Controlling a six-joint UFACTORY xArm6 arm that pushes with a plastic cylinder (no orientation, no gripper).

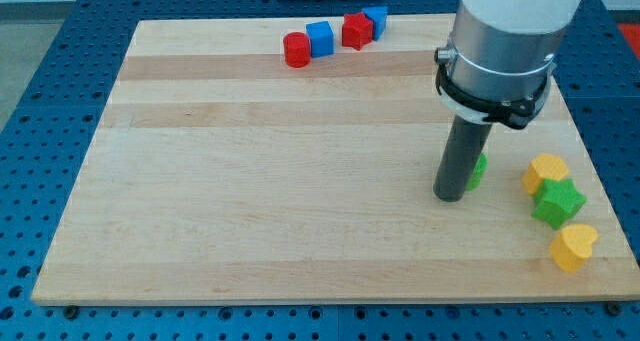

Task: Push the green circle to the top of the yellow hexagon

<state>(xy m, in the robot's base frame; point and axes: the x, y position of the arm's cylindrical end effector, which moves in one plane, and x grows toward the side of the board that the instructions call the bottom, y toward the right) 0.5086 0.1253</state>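
Note:
My tip (pixel 449 196) rests on the board at the view's right. The green circle (pixel 478 170) is just to the right of the rod and mostly hidden behind it; only a small green edge shows, touching or nearly touching the rod. The yellow hexagon (pixel 547 170) lies further right, near the board's right edge. The green circle is to the left of the hexagon, at about the same height in the view.
A green star (pixel 557 203) sits just below the yellow hexagon and a yellow heart (pixel 574 247) below that. At the view's top stand a red cylinder (pixel 296 50), a blue cube (pixel 320 37), a red star-like block (pixel 356 30) and a blue block (pixel 376 19).

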